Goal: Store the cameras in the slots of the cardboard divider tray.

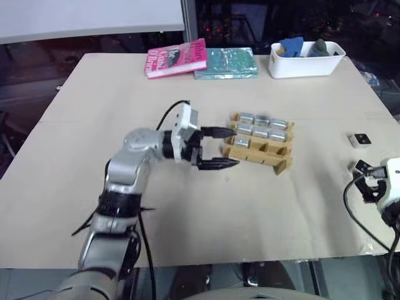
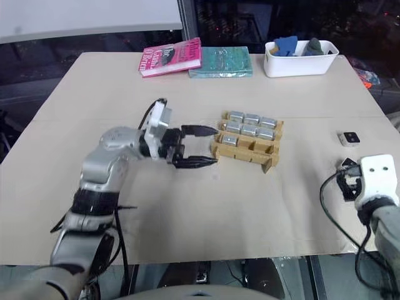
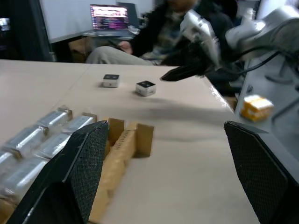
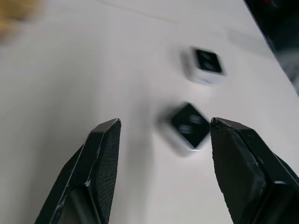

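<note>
The cardboard divider tray [image 1: 259,154] lies at the table's middle, with several silver cameras [image 1: 261,125] standing in its back rows while the front row holds one at its left end and is otherwise bare cardboard. My left gripper [image 1: 222,148] points level at the tray's left end, open and holding nothing, a little short of the cardboard. Two loose cameras lie at the right. One camera [image 4: 205,65] sits farther off, and the other camera [image 4: 189,126] lies on the table just ahead of my right gripper [image 2: 344,177]. That gripper is open, close above the table and apart from the camera.
A pink book [image 1: 177,58], a teal book [image 1: 226,63] and a white bin [image 1: 306,58] with blue items line the table's far edge. A seated person [image 3: 177,32] and a laptop [image 3: 109,11] are beyond the table's right side. My right gripper is near that edge.
</note>
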